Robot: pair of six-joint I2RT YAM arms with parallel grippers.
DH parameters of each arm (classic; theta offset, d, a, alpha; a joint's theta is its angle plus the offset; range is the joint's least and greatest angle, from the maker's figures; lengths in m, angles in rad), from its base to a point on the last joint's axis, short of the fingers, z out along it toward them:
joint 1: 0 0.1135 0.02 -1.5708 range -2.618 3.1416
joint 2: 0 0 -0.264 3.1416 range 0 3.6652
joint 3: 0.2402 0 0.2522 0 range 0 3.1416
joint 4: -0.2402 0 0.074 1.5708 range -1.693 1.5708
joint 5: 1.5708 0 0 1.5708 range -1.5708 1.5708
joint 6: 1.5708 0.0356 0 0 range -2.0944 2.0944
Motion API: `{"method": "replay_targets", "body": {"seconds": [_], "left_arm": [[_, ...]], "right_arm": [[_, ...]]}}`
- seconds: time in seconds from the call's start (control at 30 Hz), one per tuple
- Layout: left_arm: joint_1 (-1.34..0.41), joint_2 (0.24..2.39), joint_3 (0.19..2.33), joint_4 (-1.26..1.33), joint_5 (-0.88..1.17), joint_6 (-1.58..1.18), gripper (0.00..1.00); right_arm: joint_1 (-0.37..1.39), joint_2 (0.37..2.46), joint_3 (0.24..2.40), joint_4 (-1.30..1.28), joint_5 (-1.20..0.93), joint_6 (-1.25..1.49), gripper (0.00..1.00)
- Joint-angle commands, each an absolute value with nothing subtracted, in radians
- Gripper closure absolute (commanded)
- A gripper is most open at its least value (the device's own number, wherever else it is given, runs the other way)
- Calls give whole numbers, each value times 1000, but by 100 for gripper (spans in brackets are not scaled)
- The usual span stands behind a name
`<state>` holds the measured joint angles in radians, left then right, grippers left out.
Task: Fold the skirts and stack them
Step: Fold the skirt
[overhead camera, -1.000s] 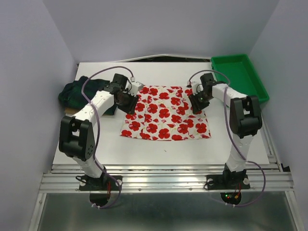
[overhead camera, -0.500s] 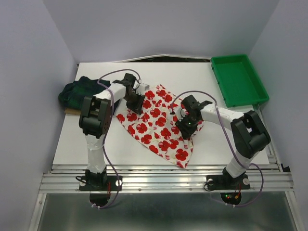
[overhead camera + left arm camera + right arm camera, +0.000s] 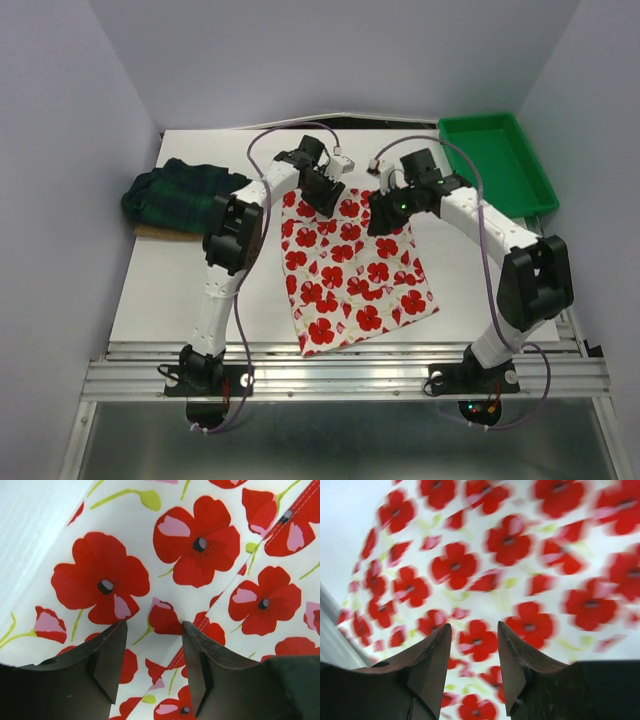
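Down at the near edge of the table (image 3: 170, 300) you've got the bases of two arms, the left arm (image 3: 232, 235) and the right arm (image 3: 528, 282). Full count otherwise: two skirts and one tray.

Just past the bases is the floral skirt (image 3: 355, 275). It's lying flat mid-table but crooked, with its near-left corner poking toward the front edge. Both sets of fingers are over its far end, close to each other. The left fingers (image 3: 107, 662) are apart, and you can see poppy print and a stitched seam in the gap. The right fingers (image 3: 427, 667) are apart too, though that view is pretty blurry. Can't tell if either pair actually touches the cloth.

Farther back on the left, the plaid skirt (image 3: 180, 195) is bunched up by the table's left edge, not touching the floral one. The green tray (image 3: 495, 195) sits at the far right corner.

Versus half a second ago, the floral skirt was a slanted diamond with its low tip toward the right, and the right fingers were lower, around mid-cloth. Now the cloth has swung so the low corner is on the left, and both arms have reached farther back. A second ago it lay square, with the fingers wide apart at its far corners. The plaid skirt and tray haven't budged.
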<state>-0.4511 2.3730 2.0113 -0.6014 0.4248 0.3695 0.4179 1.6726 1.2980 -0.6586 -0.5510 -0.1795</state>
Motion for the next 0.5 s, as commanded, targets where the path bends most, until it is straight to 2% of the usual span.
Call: {"method": "replay_targets", "body": {"seconds": [0.0,0.33,0.47], "left_arm": [[-402,2191,1925,-560,422,393,38],[-371,2056,1803,-580,413,451,37],[-335,2095,1899,-604,457,482,42]], "right_arm": [[330,1664,1367,-620,-424,-273,53],[330,1807,1281,-546,-397,-339,58],[330,1822,1368,-545,-387,-353,59]]}}
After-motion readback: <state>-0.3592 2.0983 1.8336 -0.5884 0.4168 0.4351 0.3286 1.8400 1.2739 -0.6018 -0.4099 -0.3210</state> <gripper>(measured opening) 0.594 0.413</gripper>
